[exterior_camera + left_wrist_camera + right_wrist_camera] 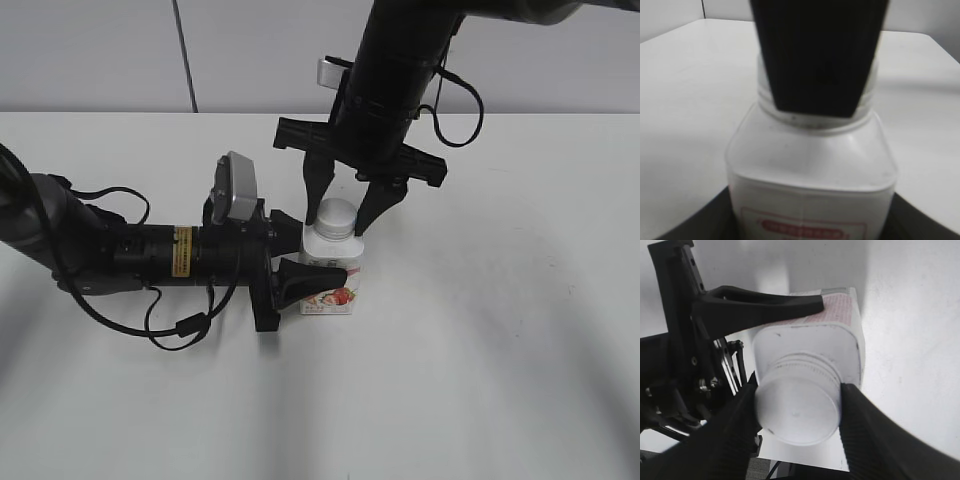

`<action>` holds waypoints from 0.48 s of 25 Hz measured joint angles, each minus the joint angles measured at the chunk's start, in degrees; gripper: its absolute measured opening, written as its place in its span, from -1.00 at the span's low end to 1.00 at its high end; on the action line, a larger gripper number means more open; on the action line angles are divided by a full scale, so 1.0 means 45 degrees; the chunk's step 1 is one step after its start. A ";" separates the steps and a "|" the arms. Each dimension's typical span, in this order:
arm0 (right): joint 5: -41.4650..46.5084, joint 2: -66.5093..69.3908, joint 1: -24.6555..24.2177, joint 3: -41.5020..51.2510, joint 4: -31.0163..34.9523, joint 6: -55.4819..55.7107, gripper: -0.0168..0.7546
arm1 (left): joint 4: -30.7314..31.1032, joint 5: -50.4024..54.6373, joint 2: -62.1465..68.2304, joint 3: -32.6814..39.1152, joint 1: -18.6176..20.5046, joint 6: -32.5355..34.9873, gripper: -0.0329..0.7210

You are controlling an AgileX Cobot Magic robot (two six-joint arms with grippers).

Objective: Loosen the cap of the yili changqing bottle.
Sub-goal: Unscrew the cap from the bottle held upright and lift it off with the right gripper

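The yili changqing bottle [333, 275] stands upright on the white table, white with a pink-red strawberry label. My left gripper [300, 262] comes in from the left and is shut on the bottle's body [810, 170]. My right gripper [338, 214] hangs from above, its two black fingers shut on the white cap [336, 217]. In the right wrist view the round flat cap [799, 407] sits pressed between the two ribbed fingers, above the bottle's shoulder [805, 342]. In the left wrist view a black right finger [817, 55] hides most of the cap.
The white table [520, 330] runs to a grey wall at the back. My left arm [120, 250] lies low across the table's left side with a looped black cable [180, 325] beside it.
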 joint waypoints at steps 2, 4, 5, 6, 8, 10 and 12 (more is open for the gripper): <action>0.0000 0.0000 0.0000 0.0000 0.0000 -0.0096 0.09 | 0.0000 0.0000 0.0000 0.0000 0.0000 0.0000 0.08; 0.0000 0.0004 0.0000 0.0000 -0.0011 -0.0410 0.08 | 0.0000 0.0030 0.0000 0.0000 0.0000 0.0000 0.08; 0.0000 0.0004 0.0000 0.0000 -0.0011 -0.0791 0.08 | 0.0012 0.0030 0.0000 0.0000 0.0000 0.0000 0.08; 0.0000 0.0004 0.0000 0.0000 -0.0011 -0.1402 0.08 | 0.0012 0.0030 0.0000 0.0000 0.0000 0.0000 0.08; 0.0014 0.0004 0.0000 0.0000 -0.0025 -0.3038 0.08 | 0.0038 0.0030 0.0000 0.0000 0.0000 0.0000 0.08; 0.0025 0.0004 -0.0012 0.0000 -0.0035 -0.5088 0.08 | 0.0065 0.0030 0.0000 0.0000 0.0000 0.0000 0.08; 0.0025 0.0004 -0.0012 0.0000 -0.0078 -0.7159 0.08 | 0.0078 0.0030 0.0000 0.0000 0.0000 0.0000 0.08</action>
